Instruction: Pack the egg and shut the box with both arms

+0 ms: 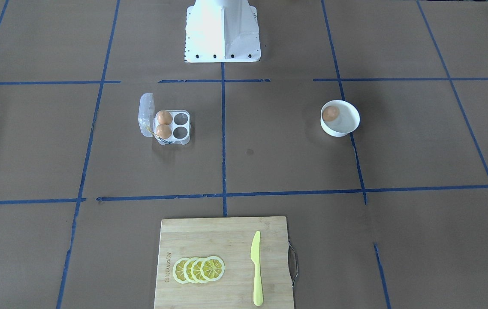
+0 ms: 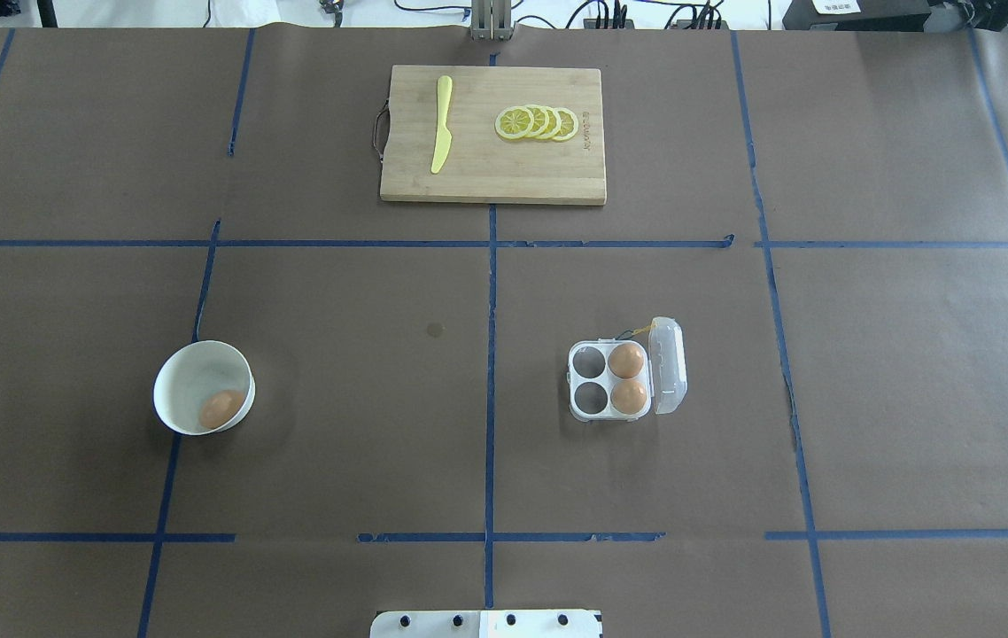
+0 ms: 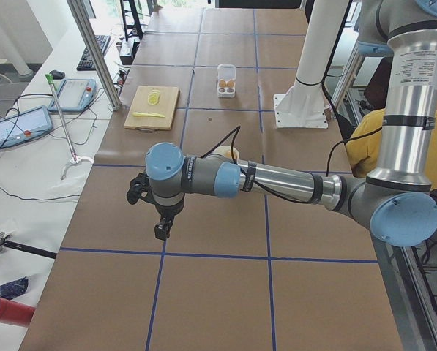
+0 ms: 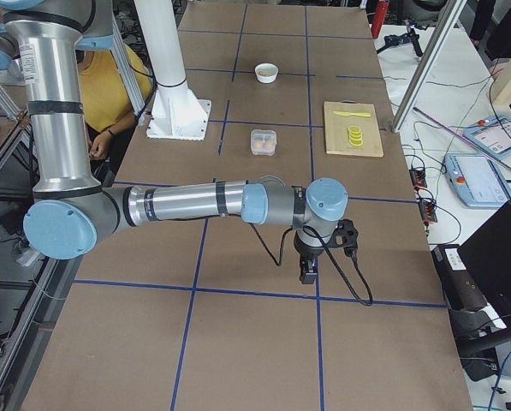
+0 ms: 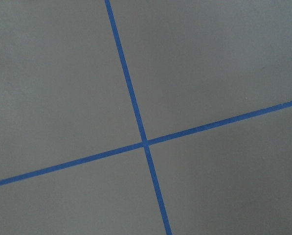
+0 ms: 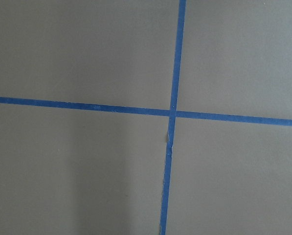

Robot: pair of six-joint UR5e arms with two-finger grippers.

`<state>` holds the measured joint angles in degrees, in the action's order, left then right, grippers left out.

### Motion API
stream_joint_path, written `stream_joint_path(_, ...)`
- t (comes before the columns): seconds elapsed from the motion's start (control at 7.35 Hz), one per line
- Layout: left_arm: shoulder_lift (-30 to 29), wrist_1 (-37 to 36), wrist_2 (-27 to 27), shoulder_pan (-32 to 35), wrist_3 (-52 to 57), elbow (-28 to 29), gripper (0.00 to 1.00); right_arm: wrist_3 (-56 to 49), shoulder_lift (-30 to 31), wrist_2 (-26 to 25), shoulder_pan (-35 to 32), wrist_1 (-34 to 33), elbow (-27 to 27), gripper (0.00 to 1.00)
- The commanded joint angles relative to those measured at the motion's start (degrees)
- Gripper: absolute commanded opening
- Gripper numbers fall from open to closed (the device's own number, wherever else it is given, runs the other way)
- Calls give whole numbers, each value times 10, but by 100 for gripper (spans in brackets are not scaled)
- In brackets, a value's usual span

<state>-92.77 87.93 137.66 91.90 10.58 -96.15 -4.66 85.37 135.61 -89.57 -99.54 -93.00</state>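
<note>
The desk (image 2: 336, 461), papered brown and crossed by blue tape lines (image 2: 491, 266), carries everything. The left arm (image 3: 277, 179) reaches out level over the desk's end on its own side, and the left jaws hang downward from the wrist above the paper. Only the side view catches them, so I cannot tell whether they are released or clenched. The right arm (image 4: 195, 203) lies the same way over the opposite end, the right jaws pointing down, and their state cannot be told either. Each wrist camera shows only paper and a tape crossing. A white pedestal (image 1: 221, 32) stands at the robot's edge of the desk.

The cutting board (image 2: 492, 168) lies at the far edge, well apart from both jaws. The white bowl (image 2: 169, 381) sits on the left jaws' side, inward of them toward the middle. It holds the egg (image 2: 219, 408), which rests on the robot's side of the bowl. The box (image 2: 571, 390) sits on the right jaws' side, well apart from them. Its lid (image 2: 669, 365) is swung open off the edge that faces the right jaws.

A yellow-green knife (image 2: 441, 124) and a row of overlapping lemon slices (image 2: 537, 123) lie on the board. Two other eggs (image 2: 626, 361) fill the box's two cells beside the lid, and the two cells toward the left jaws are hollow. A yellow string (image 2: 641, 330) trails from the box's far corner by the hinge.
</note>
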Motion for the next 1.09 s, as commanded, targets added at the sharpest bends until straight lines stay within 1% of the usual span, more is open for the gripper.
stream_joint_path(0.0, -2, 5, 6, -12, 4, -20, 100, 1, 1, 8, 0, 2, 5, 100)
stream_joint_path(0.14, 1, 6, 2, -34, 1, -22, 100, 0, 3, 8, 1, 2, 5, 100)
stream_joint_path(0.54, 13, 10, 9, -34, 2, -28, 100, 1, 4, 12, 1, 4, 1, 100)
stream_joint_path(0.68, 11, 35, 16, -56, -1, -28, 100, 1, 4, 17, 1, 4, -1, 100)
stream_joint_path(0.82, 10, 61, 74, -97, -49, -28, 100, 1, 4, 18, 4, 4, 0, 100)
stream_joint_path(0.95, 4, 111, 85, -157, -193, -47, 100, 0, 5, 18, 6, 4, 2, 100)
